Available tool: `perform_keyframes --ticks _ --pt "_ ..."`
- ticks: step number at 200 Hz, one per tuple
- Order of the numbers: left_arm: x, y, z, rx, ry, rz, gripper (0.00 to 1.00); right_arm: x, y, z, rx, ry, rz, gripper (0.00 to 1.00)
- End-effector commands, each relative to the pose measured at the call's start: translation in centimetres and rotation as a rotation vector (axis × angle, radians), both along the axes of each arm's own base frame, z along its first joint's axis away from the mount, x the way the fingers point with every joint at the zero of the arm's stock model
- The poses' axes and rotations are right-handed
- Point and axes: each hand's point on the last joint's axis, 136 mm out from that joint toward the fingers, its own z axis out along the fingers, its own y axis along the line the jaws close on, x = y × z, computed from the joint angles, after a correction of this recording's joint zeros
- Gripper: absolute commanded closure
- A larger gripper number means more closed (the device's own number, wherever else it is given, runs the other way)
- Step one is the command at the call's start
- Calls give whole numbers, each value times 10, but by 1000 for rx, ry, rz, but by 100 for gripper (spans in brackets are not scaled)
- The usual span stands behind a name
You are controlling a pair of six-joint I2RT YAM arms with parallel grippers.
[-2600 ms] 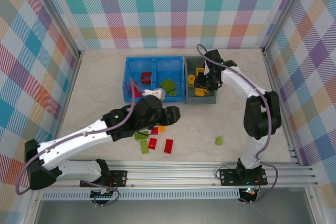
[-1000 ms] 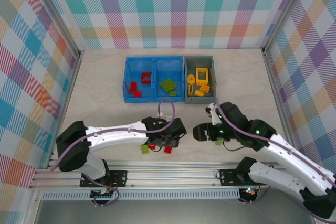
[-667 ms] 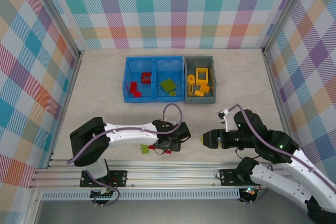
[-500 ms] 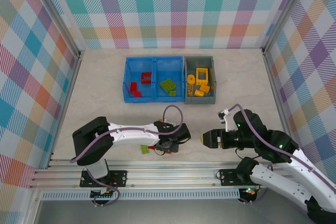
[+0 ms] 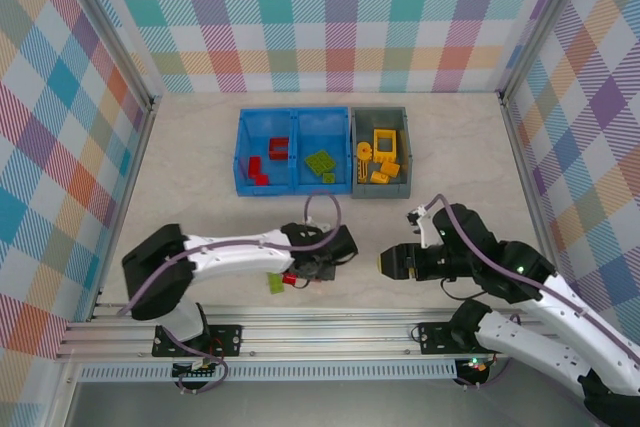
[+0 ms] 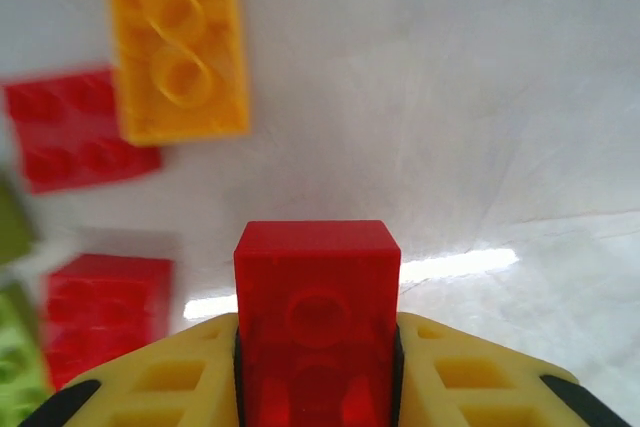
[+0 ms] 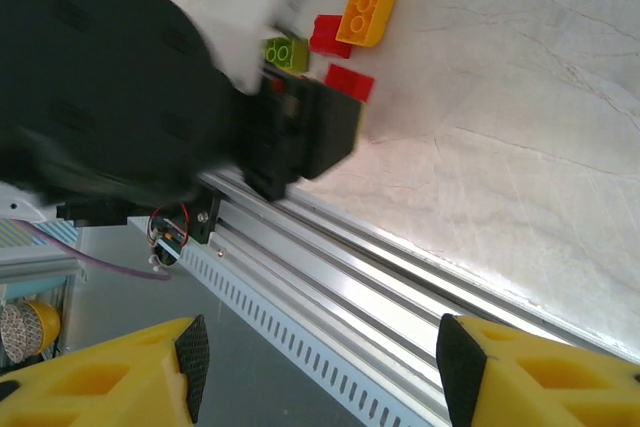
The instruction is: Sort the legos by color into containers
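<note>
Left wrist: left fingers (image 6: 160, 387) clamped on red brick (image 6: 316, 317); right wrist: right fingers (image 7: 520, 372) spread wide, nothing between.

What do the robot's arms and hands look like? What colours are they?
The left arm and right arm are smooth white tubes with chunky black joints. A thin purple-grey cable loops along each. The left hand and right hand have yellow fingers with square hollows.
</note>
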Motion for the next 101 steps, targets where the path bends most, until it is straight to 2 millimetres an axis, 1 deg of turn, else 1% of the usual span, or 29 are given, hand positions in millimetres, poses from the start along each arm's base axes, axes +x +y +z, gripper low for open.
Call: perform_keyframes --ticks 1,19,26,42,50,52,53,55,56,59,60,68,74,101 --pt "34 34 62 -41 -98 44 66 13 26 19 41 -73 73 37" --pt "63 66 87 -84 -115 101 66 25 52 30 38 -145 126 38" --pt "76 78 93 -99 -116 123 66 30 65 36 39 -183 149 38" --pt "106 98 103 -152 -117 155 66 40 97 50 50 -291 186 38" --pt "121 104 105 -172 -114 164 66 45 113 56 54 -351 188 39" --pt "125 106 104 -174 -113 169 66 46 117 62 66 -373 187 39" --pt "127 107 104 -175 -112 171 66 47 120 60 60 -376 189 39" --pt "131 110 104 -182 -109 179 66 48 124 62 63 -393 190 39" --pt "133 110 104 -185 -108 178 66 48 125 65 71 -404 186 39" --pt "140 111 104 -192 -107 182 66 50 132 65 65 -427 183 39" --pt "142 112 103 -194 -105 183 66 51 133 69 71 -439 179 39" --pt "158 116 101 -211 -97 190 66 56 147 74 65 -504 160 38" --pt "170 118 101 -222 -97 194 66 61 157 76 50 -546 142 38" --pt "218 127 84 -253 -76 225 66 82 194 82 52 -669 73 36"
